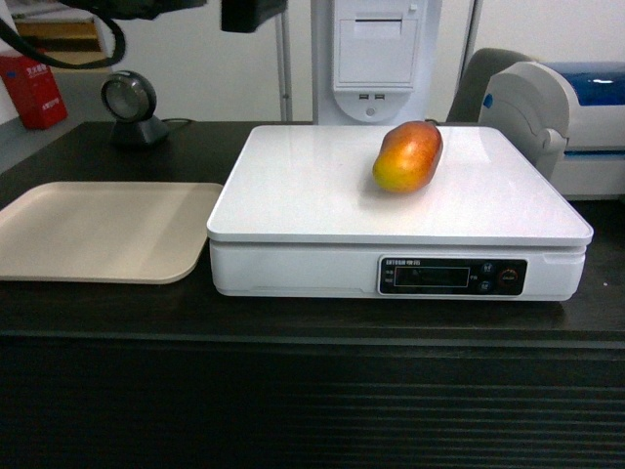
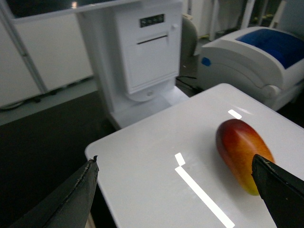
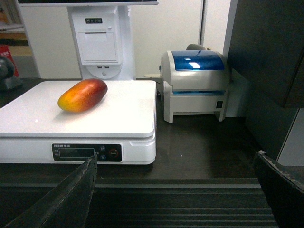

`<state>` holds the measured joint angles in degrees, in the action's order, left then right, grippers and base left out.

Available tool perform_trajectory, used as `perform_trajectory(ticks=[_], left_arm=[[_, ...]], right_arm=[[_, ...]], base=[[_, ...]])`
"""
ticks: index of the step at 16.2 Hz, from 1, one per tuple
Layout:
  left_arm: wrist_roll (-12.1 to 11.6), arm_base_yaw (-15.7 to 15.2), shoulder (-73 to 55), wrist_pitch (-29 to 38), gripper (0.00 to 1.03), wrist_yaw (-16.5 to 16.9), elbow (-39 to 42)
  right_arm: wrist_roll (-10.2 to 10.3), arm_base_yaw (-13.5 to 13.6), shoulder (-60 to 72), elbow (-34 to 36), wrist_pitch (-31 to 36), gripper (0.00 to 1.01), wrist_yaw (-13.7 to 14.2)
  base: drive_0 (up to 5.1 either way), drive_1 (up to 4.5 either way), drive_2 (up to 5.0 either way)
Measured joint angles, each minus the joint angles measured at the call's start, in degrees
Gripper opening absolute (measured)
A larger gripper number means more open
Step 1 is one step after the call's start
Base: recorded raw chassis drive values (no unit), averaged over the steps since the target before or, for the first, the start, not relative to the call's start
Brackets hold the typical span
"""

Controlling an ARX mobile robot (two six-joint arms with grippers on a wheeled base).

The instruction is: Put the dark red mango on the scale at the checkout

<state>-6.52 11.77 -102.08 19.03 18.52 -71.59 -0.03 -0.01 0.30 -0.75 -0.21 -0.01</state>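
Red-to-yellow mango (image 1: 408, 155), white scale (image 1: 322, 195)

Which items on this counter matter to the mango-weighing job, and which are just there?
Job items:
- mango, lying on the scale
- scale
- checkout

Bystanders:
- beige tray, left of the scale
- white-and-blue printer, right of the scale
- barcode scanner, behind the tray

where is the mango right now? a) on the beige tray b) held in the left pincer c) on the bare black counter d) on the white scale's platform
d: the mango lies on its side on the flat white top of the scale, toward the back right, while the beige tray beside it holds nothing and the open left pincer grips nothing.
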Motion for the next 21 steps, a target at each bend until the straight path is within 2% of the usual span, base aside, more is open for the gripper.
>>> perform_trajectory(ticks=[2, 6, 14, 17, 21], left_arm=[[0.0, -1.0, 0.9, 0.7, 0.98, -0.2, 0.9], [0.1, -12.0, 7.4, 3.8, 0.98, 1.1, 8.6], [0.6, -29.9, 17.7, 6.3, 0.98, 2.6, 20.1], [0.7, -31.8, 18.3, 6.9, 0.98, 2.7, 21.6], [1.9, -37.1, 20.5, 6.9, 0.98, 2.8, 26.5]], right_arm=[[0.0, 0.0, 0.0, 0.0, 0.0, 0.98, 0.0], [0.0, 0.0, 0.0, 0.0, 0.0, 0.98, 0.0], [0.0, 0.0, 0.0, 0.0, 0.0, 0.98, 0.0], [0.0, 0.0, 0.0, 0.0, 0.0, 0.98, 0.0], [0.0, 0.0, 0.0, 0.0, 0.0, 0.98, 0.0]], base=[[0.0, 0.0, 0.0], [0.0, 0.0, 0.0], [0.0, 0.0, 0.0], [0.0, 0.0, 0.0], [0.0, 0.0, 0.0]])
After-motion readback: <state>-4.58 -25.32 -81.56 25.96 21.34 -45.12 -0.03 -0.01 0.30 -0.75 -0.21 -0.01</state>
